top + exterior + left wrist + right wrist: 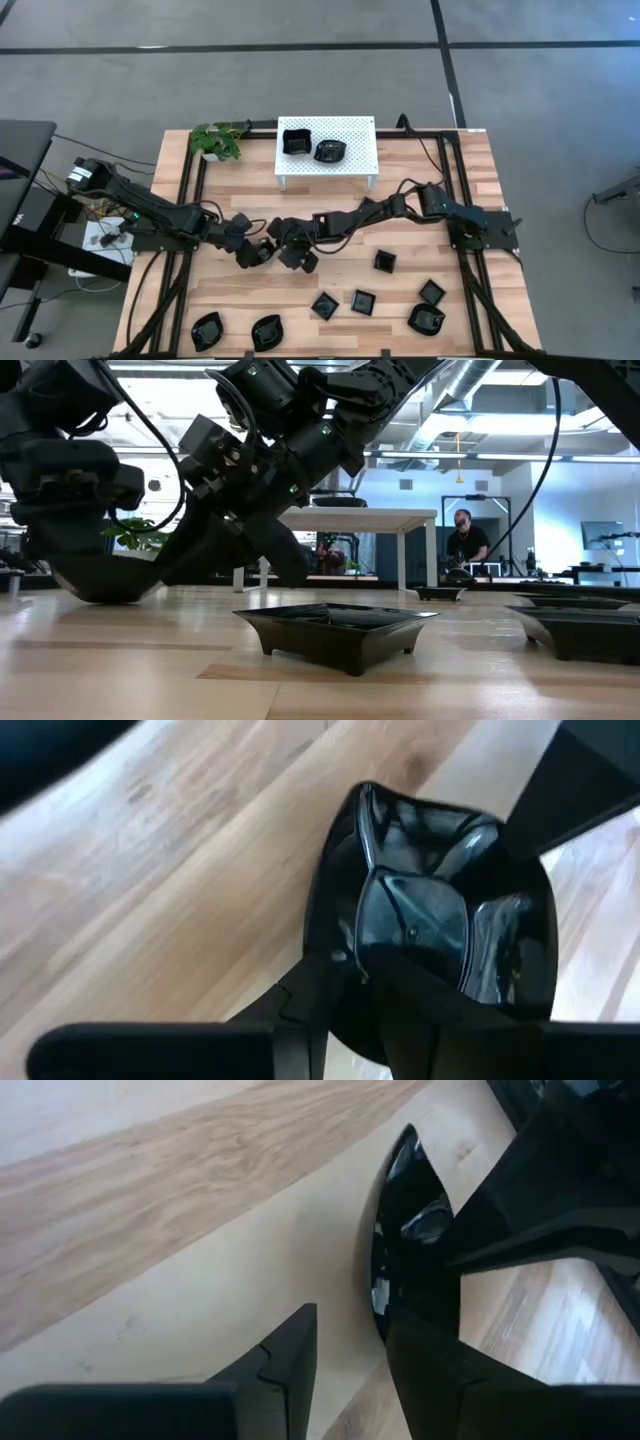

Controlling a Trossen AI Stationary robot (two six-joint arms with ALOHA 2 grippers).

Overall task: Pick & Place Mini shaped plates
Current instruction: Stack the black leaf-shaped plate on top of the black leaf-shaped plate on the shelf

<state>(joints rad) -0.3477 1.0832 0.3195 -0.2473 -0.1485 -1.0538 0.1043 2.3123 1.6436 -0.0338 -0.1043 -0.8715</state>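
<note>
Both grippers meeting at centre-left of the high frame — left gripper (262,252) part open at the rim of a glossy black dish (440,935), right gripper (293,250) part open beside it. Other mini plates (362,301) scattered lower right; two on the white rack (355,150), upper centre.

Setting: robotics lab within an open-plan industrial office or workshop space.
Evidence, near: butcher-block wooden table (400,300) edged with black metal framing (470,290); two dark robot arms mounted at left and right edges; bundled cables (150,300) running down the left side; grey concrete floor (300,80) all round.
Evidence, far: exposed ceiling ducts (470,380) and strip lights (520,457); a white table (360,520); a seated person (467,545) at a desk; a monitor (602,535) at far right; potted plant (218,140) on the table's far left corner.
</note>
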